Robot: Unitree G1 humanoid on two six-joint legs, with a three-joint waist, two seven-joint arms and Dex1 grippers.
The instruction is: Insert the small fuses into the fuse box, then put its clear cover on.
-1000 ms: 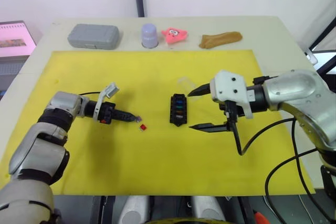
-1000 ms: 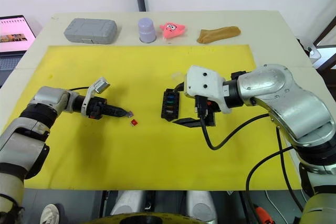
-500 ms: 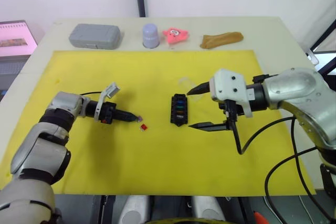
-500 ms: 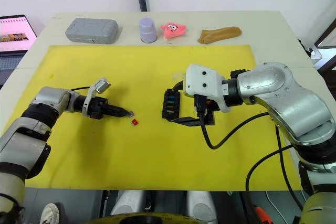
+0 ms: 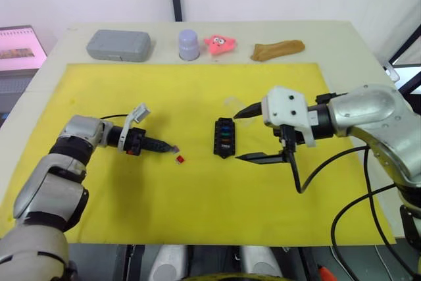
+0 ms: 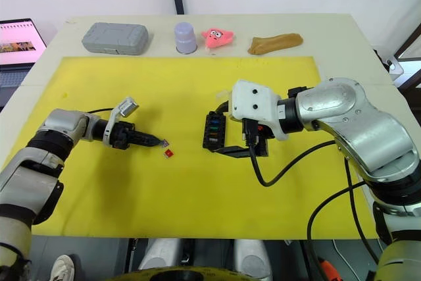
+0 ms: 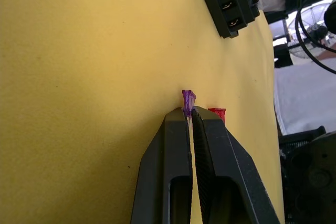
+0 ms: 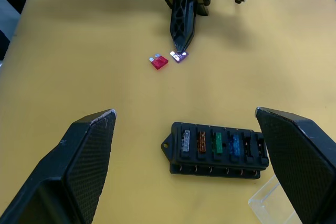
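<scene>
The black fuse box (image 5: 223, 137) lies mid-mat with several small fuses seated in it: grey, amber, green and blue (image 8: 215, 142). My right gripper (image 5: 237, 138) hangs open just right of the box, one finger on either side of its end. The clear cover (image 5: 231, 103) rests on the mat just behind the box, beside the upper finger. To the left, my left gripper (image 5: 172, 147) is shut on a purple fuse (image 7: 188, 98) and holds it low over the mat. A red fuse (image 5: 179, 159) lies loose right beside those tips.
A yellow mat (image 5: 131, 215) covers the table. Along the back edge stand a grey case (image 5: 118, 45), a lavender cup (image 5: 189, 44), a pink toy (image 5: 220, 43) and a brown object (image 5: 276, 49). A laptop (image 5: 18, 47) sits off the table's left.
</scene>
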